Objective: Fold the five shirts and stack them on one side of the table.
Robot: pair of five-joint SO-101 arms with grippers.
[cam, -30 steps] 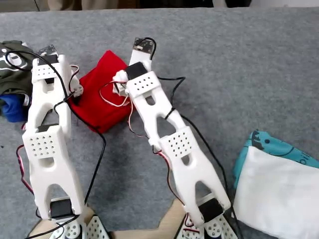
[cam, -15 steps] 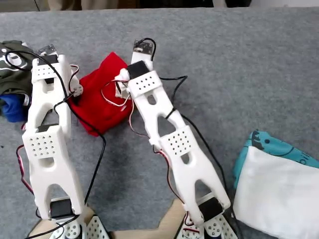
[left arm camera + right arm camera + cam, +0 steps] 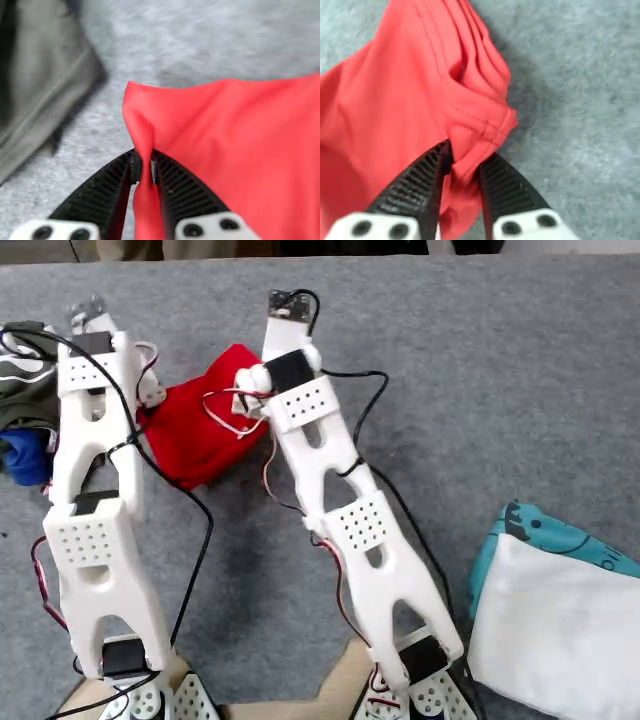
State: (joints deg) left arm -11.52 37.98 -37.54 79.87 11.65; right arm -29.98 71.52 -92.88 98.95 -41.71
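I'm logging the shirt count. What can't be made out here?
High view: red shirt, gripped corners under left arm and right arm.
High view: olive shirt and blue shirt, cut by the edge, partly behind the left arm.
High view: teal shirt, mostly under the white shirt.

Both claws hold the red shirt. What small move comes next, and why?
Probably raise both pinched edges together a little more. The left gripper and right gripper are each shut on an edge of the red shirt, which is folded up, its held edges already off the table, so lifting further might let it hang flat for folding.
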